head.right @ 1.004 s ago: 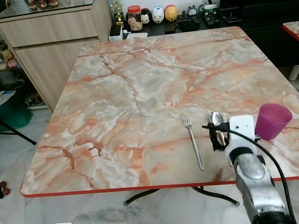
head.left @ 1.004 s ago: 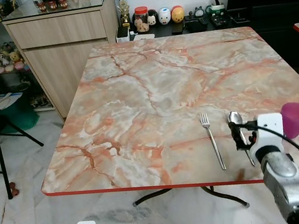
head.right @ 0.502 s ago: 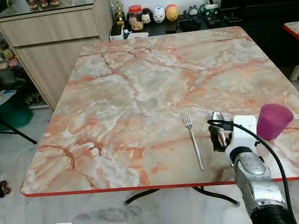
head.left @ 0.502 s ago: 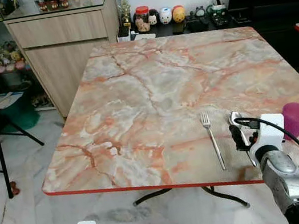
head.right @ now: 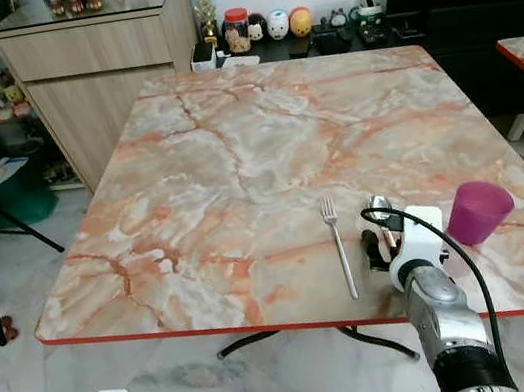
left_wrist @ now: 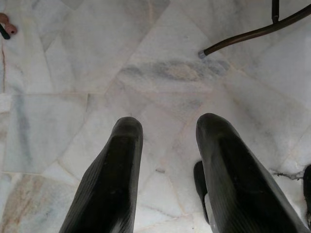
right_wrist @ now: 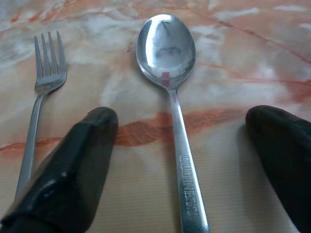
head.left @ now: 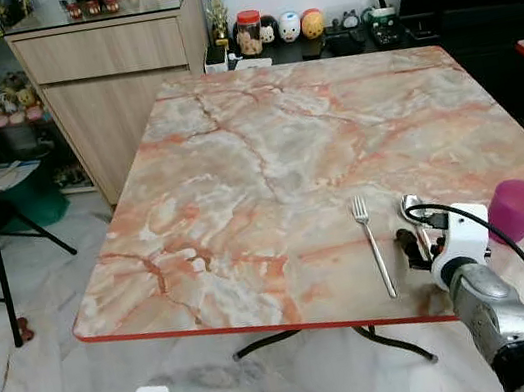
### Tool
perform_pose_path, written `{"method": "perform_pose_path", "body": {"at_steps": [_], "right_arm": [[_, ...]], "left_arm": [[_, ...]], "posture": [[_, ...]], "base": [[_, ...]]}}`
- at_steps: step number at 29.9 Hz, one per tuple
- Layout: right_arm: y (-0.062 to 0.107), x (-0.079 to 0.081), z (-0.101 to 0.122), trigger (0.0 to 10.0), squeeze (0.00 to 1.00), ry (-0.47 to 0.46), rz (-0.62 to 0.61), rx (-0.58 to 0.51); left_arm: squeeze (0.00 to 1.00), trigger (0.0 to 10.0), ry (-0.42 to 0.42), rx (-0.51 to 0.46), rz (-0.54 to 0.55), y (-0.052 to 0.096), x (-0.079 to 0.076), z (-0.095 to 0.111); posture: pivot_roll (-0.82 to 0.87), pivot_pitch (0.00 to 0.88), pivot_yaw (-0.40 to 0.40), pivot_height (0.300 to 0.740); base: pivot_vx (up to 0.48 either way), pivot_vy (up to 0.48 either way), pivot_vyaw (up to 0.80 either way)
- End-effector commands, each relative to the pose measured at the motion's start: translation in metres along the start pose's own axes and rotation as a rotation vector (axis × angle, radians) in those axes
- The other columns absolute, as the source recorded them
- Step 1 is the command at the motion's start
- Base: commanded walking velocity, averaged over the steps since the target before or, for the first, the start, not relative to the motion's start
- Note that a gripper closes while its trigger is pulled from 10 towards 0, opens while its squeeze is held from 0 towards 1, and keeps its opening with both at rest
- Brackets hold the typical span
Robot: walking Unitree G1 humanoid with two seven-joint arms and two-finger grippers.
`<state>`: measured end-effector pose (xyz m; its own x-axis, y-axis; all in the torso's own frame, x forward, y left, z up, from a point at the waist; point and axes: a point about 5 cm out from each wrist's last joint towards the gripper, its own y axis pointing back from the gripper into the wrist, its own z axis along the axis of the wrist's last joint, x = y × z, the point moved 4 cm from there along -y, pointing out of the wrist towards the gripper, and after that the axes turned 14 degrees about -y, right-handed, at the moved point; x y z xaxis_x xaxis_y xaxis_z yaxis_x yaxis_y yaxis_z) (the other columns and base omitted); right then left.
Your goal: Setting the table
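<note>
Steel spoon (right_wrist: 171, 97) lies flat on the marble worktop (head.left: 265, 155), its handle running between the two spread fingers of the right gripper (right_wrist: 182, 145), which touch nothing. A fork (head.left: 372, 243) lies just beside that gripper, on its left, parallel to the spoon. To the gripper's right a purple cup (head.left: 519, 208) stands near the worktop's right edge. The worktop is pink and orange veined marble with a red rim, and all three things sit near its front edge. Well beyond the gripper, past the far edge, a low dark shelf (head.left: 336, 41) carries small jars and figurines, with a pale wooden cabinet (head.left: 113, 70) beside it. The floor (left_wrist: 97, 63) is pale grey marble tile. The left gripper (left_wrist: 167, 145) hangs high over that floor, fingers apart and empty, in front of the table.
</note>
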<state>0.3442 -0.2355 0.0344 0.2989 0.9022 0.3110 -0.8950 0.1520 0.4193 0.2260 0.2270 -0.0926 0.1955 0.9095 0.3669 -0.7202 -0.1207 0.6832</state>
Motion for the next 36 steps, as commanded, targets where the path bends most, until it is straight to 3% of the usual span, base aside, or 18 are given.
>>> {"method": "perform_pose_path", "body": {"at_steps": [1,2,11,21,24,36], "right_arm": [[-0.002,0.003,-0.001,4.7,0.0,-0.001,-0.002,0.021],[-0.003,0.003,-0.003,0.0,0.0,0.0,-0.006,0.034],[-0.005,0.002,-0.005,0.0,0.0,0.002,-0.017,0.047],[-0.001,0.001,-0.024,0.0,0.0,0.039,-0.009,0.093],[-0.001,0.009,-0.022,0.0,0.0,0.053,0.012,0.091],[0.0,0.006,-0.021,0.0,0.0,0.093,0.013,0.084]], "left_arm": [[0.0,10.0,-0.015,0.009,-0.012,0.001,-0.002,-0.003],[0.0,10.0,-0.014,0.011,-0.012,0.001,-0.002,-0.003],[0.0,10.0,-0.012,0.014,-0.017,0.001,-0.003,-0.004],[0.0,10.0,-0.031,0.026,-0.033,0.003,-0.003,-0.01],[0.0,10.0,-0.035,0.017,-0.031,0.001,-0.001,-0.005],[0.0,10.0,-0.015,0.033,-0.038,0.003,-0.01,-0.01]], "posture": [[-0.01,0.0,-0.02,0.74],[-0.01,0.0,-0.021,0.74],[-0.01,0.0,-0.021,0.74],[0.0,0.0,-0.028,0.74],[0.0,0.0,-0.028,0.74],[-0.01,0.0,-0.041,0.74]], "base": [[0.0,0.0,0.0],[0.0,0.0,0.0],[0.0,0.0,0.0],[0.0,0.0,0.0],[0.0,0.0,0.0],[0.0,0.0,0.0]]}}
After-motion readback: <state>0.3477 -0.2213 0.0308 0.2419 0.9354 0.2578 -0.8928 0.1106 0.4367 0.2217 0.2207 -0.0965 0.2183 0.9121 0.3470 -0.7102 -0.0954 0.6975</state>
